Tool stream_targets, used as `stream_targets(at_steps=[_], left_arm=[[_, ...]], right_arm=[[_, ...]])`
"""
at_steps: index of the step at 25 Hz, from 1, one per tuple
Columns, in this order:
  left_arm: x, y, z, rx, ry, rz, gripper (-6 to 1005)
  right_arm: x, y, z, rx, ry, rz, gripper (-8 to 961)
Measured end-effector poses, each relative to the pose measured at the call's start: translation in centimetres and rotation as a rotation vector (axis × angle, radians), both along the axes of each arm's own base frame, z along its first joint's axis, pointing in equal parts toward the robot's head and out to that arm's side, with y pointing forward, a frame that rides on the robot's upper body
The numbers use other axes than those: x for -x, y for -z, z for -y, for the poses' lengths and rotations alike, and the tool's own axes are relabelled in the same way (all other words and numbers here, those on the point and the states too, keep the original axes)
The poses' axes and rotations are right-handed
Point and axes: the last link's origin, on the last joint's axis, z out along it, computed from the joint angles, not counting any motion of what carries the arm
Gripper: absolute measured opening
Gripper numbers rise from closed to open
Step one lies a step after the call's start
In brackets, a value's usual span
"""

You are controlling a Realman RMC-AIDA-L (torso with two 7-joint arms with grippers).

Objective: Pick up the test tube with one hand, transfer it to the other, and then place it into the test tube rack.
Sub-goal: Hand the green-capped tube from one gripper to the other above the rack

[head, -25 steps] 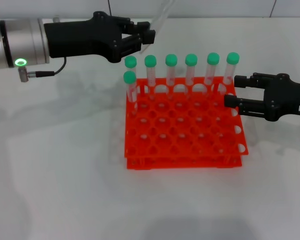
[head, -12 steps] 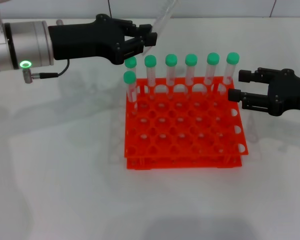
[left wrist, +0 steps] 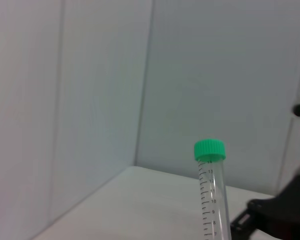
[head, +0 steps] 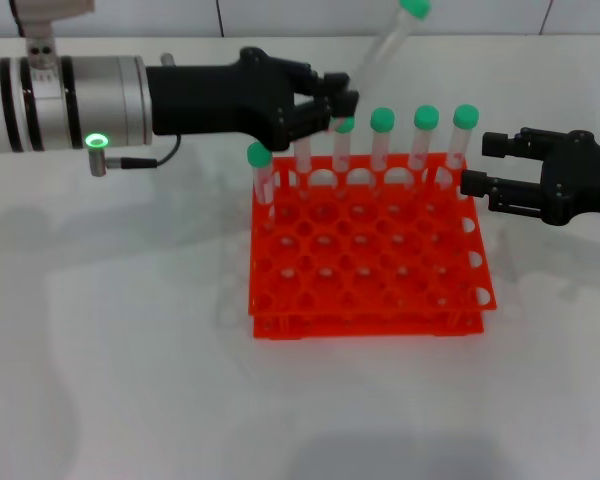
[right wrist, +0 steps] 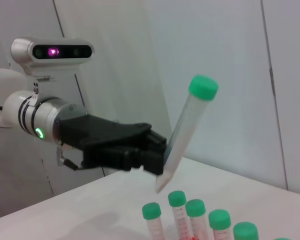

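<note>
Tube axis is your cue: the left hand [head: 332,105] pinches the test tube [head: 385,42] low, cap tilted up toward your spread right hand [head: 477,165] beside the test tube rack [head: 370,255].

Test tube [left wrist: 212,195] base cut off below.

The bright orange plastic rack [head: 365,250] has many open holes in its front rows. Clear tubes with green caps [head: 423,145] stand along its back row and block the way there.
</note>
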Motion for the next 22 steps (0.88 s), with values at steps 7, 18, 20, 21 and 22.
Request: stream_targets(at_steps=[7,18,20,21,22], left_arm=[[0.2,0.5,1.3,0.068,0.043,-0.014,190],[1.2,0.2,1.6,0.060,0.019,-0.016,190],[1.2,0.2,1.6,0.060,0.021,-0.017,190],[1.2,0.2,1.7,0.061,0.021,-0.017,190],[1.2,0.2,1.7,0.061,0.022,-0.017,190]], right_arm=[[0.0,-0.1,0.0,-0.002,-0.002,0.001,645],[0.3,-0.3,-0.3,-0.007,-0.001,-0.005,645],[0.4,-0.3,-0.4,-0.008,-0.002,-0.012,645],[0.5,-0.4,-0.5,-0.009,-0.002,-0.016,645],[0.7,-0.4,-0.6,-0.013,0.000,-0.024,645]])
